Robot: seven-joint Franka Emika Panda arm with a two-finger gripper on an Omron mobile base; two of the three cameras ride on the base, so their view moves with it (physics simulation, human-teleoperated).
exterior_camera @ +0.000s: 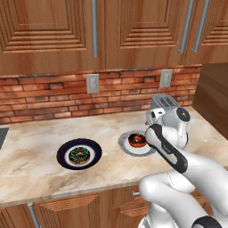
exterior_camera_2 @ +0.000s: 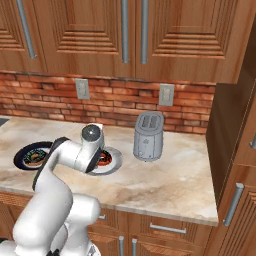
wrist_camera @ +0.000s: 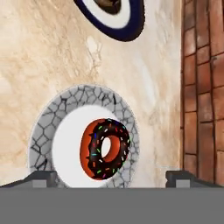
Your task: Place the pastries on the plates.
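Dark-iced ring donut [wrist_camera: 105, 148], lower centre, on pale crackle-rimmed plate [wrist_camera: 43, 127]; gripper [wrist_camera: 111, 178] spread, empty. No legible writing.

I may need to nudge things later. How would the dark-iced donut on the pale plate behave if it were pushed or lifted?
The dark-iced donut lies flat on the pale plate, so a push would probably slide it rather than roll it. It looks small, so likely light. Tipped on edge, its ring shape might roll. Its iced top could smear under the jaws.
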